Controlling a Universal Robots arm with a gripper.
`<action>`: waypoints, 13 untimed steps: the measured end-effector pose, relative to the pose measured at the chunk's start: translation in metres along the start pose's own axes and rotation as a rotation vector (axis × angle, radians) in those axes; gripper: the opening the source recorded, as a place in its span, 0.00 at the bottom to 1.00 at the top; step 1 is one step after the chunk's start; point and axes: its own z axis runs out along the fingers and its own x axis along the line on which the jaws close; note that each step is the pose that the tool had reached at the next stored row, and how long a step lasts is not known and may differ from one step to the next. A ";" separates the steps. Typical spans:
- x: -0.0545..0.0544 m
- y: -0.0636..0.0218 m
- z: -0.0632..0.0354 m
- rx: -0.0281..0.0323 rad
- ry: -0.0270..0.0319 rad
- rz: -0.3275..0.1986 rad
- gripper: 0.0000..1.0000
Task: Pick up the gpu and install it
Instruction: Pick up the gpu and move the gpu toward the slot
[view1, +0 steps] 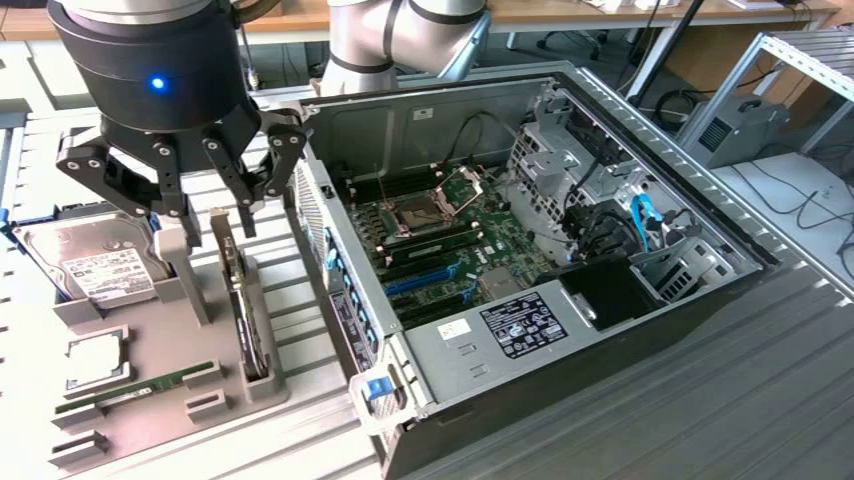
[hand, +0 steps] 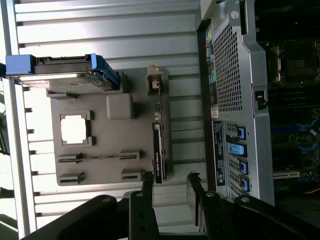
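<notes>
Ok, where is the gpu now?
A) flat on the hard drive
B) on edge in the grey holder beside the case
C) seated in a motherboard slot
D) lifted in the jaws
B: the gpu stands on edge in the grey holder, the gripper above it, jaws apart and empty.

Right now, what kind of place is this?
Probably a workshop or lab for building computers: an open computer case lies on a metal table, a grey tray of parts sits beside it, and a robot arm hangs above.
</notes>
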 end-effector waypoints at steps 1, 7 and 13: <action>0.000 0.0002 0.0000 0.0000 0.0000 0.000 0.42; 0.000 0.0038 0.0002 0.0000 0.0000 0.000 0.55; 0.001 0.0060 0.0016 -0.0001 0.0001 0.000 0.55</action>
